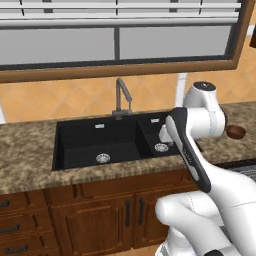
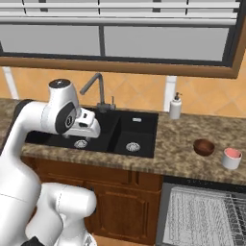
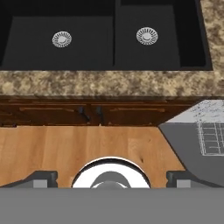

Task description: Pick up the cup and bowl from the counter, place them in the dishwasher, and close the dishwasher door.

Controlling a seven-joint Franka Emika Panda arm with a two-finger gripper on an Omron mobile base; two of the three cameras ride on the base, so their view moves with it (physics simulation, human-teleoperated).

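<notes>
The dark brown bowl (image 2: 204, 147) sits on the granite counter (image 2: 180, 144) right of the black sink (image 2: 120, 132). The pale cup (image 2: 232, 158) with its pinkish-red top stands just right of the bowl. In the left base view the bowl (image 1: 235, 131) shows at the far right. Below them the dishwasher (image 2: 206, 216) is open, its white wire rack exposed, and its grey door (image 3: 188, 140) lies lowered. My gripper (image 3: 111, 178) is open and empty, held above the sink's front edge, well left of both dishes. Its hand (image 2: 88, 126) points downward.
A grey faucet (image 2: 98, 91) rises behind the sink and a white soap bottle (image 2: 175, 106) stands at the backsplash. Dark wood cabinets (image 3: 87, 114) run under the counter, with wooden floor (image 3: 78, 148) in front. A window spans the wall above.
</notes>
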